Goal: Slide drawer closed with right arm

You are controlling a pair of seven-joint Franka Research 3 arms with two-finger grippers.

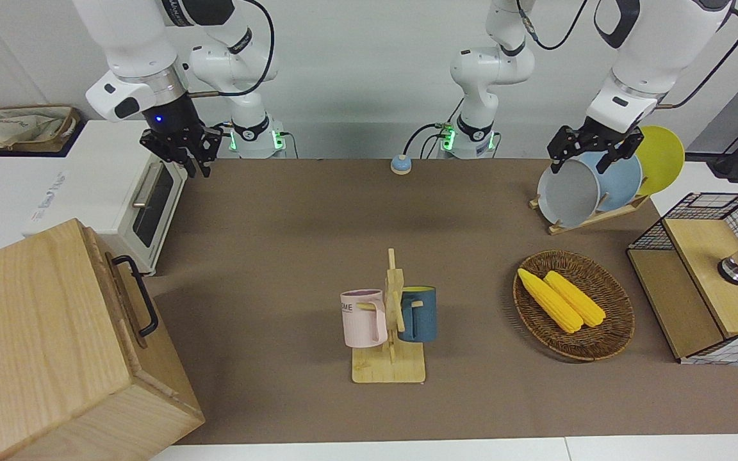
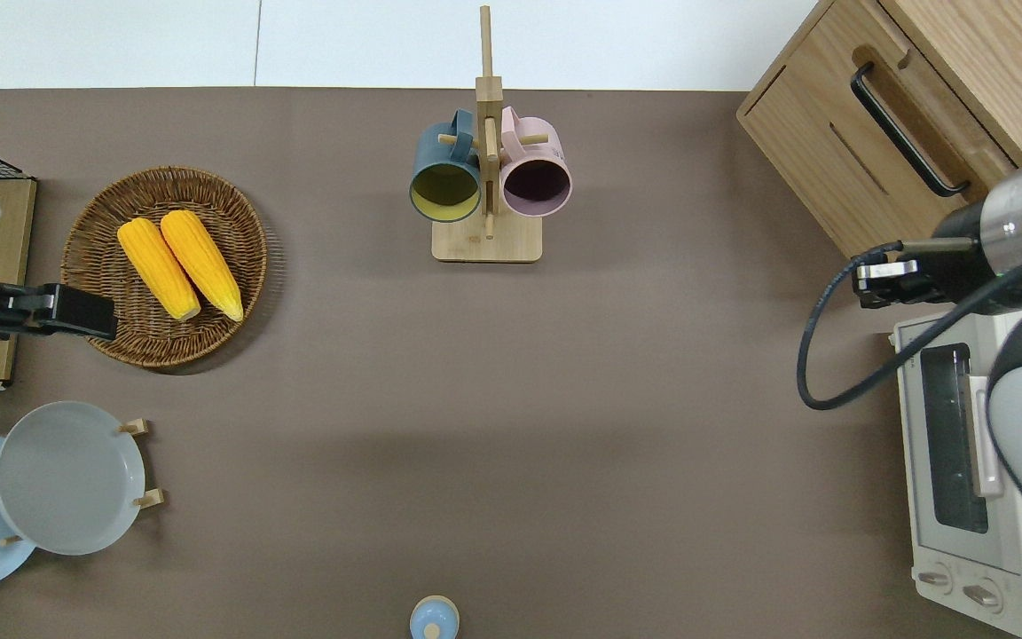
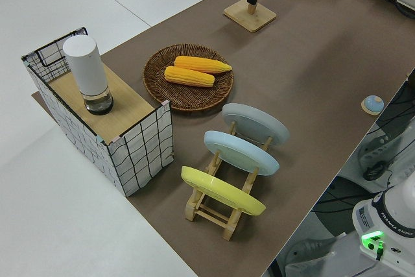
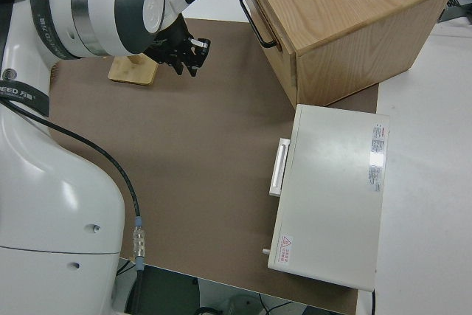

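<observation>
The drawer (image 1: 127,306) is the light-wood front panel with a black bar handle (image 2: 900,130) on the big pale wooden box (image 1: 36,333) at the right arm's end of the table. Its panel lies close against the box front. My right gripper (image 1: 197,168) hangs from the white arm with the blue wrist light. In the overhead view it (image 2: 866,286) is over the brown mat between the box and the toaster oven, apart from the drawer and holding nothing. It also shows in the right side view (image 4: 188,60). The left arm is parked, its gripper (image 1: 583,163) empty.
A white toaster oven (image 1: 138,192) stands beside the box, nearer to the robots. A wooden mug rack (image 1: 389,333) with two mugs stands mid-table. A wicker basket (image 1: 619,326) with two corn cobs, a plate rack (image 1: 590,186) and a wire-frame shelf (image 1: 708,275) are toward the left arm's end.
</observation>
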